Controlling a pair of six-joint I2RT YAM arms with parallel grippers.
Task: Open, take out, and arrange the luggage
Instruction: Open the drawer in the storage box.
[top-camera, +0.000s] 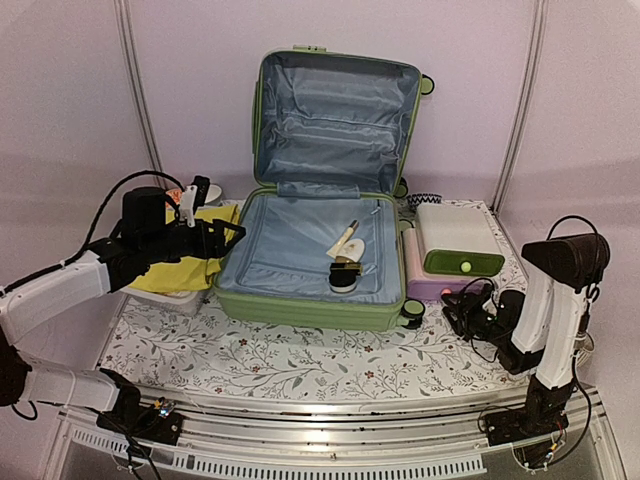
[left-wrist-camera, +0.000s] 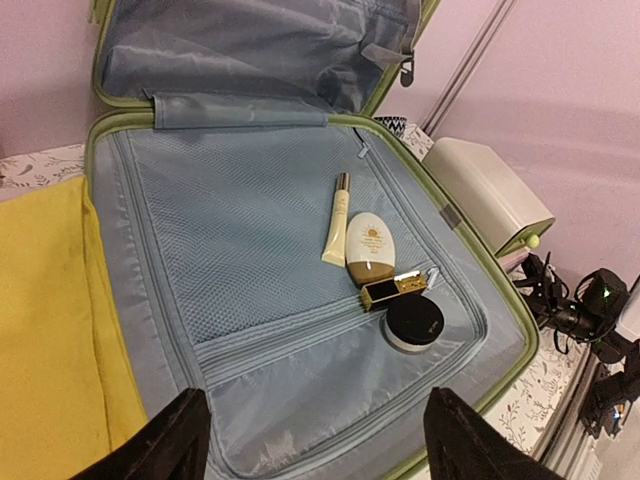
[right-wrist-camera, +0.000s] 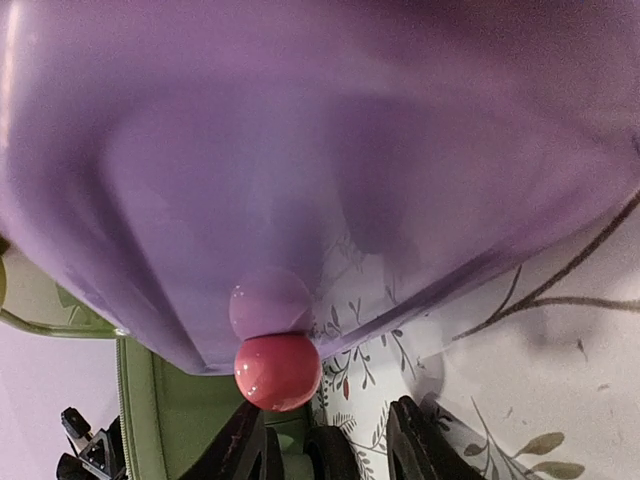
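The light-green luggage (top-camera: 310, 308) lies open in the middle of the table, its lid leaning upright against the back wall. On its grey-blue lining (left-wrist-camera: 230, 260) lie a cream tube (left-wrist-camera: 336, 218), a white and brown bottle (left-wrist-camera: 371, 248), a gold case (left-wrist-camera: 396, 291) and a black round compact (left-wrist-camera: 414, 324). My left gripper (top-camera: 232, 237) hovers open over the luggage's left edge, its fingers (left-wrist-camera: 180, 432) wide apart with nothing between them. My right gripper (right-wrist-camera: 325, 420) is low on the table, open, just short of a pink knob (right-wrist-camera: 277, 370) on a purple drawer front (right-wrist-camera: 300, 150).
A small white, green and purple box (top-camera: 455, 235) stands right of the luggage. A yellow cloth (top-camera: 190, 265) fills a white basket (top-camera: 180, 297) on its left. The luggage's green shell (right-wrist-camera: 170, 420) and a black wheel (top-camera: 412, 314) are close to the right gripper.
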